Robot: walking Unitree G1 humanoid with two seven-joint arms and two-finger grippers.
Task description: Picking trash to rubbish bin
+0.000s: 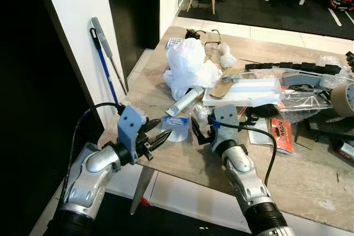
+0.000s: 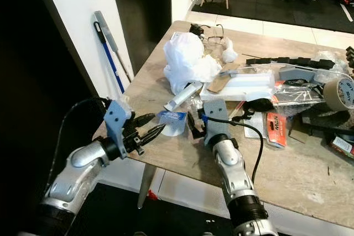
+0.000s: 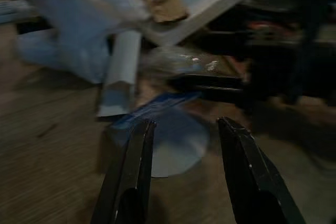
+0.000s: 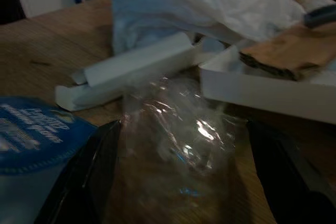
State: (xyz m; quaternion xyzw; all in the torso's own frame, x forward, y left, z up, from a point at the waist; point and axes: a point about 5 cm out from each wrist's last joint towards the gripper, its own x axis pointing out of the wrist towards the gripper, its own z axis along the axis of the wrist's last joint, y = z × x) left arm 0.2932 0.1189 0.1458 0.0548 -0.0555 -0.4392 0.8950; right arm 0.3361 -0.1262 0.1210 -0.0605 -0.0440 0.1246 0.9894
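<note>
We find a light wooden table (image 1: 310, 181) cluttered along its far half. Largest upon it is a crumpled white plastic bag (image 1: 187, 67), near the far left corner. Beside it lies a flat white foam tray (image 1: 243, 93) with a torn brown cardboard scrap (image 1: 222, 88) on its left end. A white folded paper tube (image 1: 185, 101) lies aslant, just in front of the bag. A roll of brown packing tape (image 1: 345, 100) stands at the right edge.

Near the front edge rests a round blue-and-white packet lid (image 1: 176, 126). Just to its right is a crumpled piece of clear plastic film (image 4: 181, 135).

Our left gripper (image 1: 164, 131) hovers at the table's front left edge, its two black fingers spread apart, tips pointing at the lid and holding nothing. Our right gripper (image 4: 178, 182) sits low over the table with fingers spread wide, one either side of the clear film; we cannot confirm contact.
</note>
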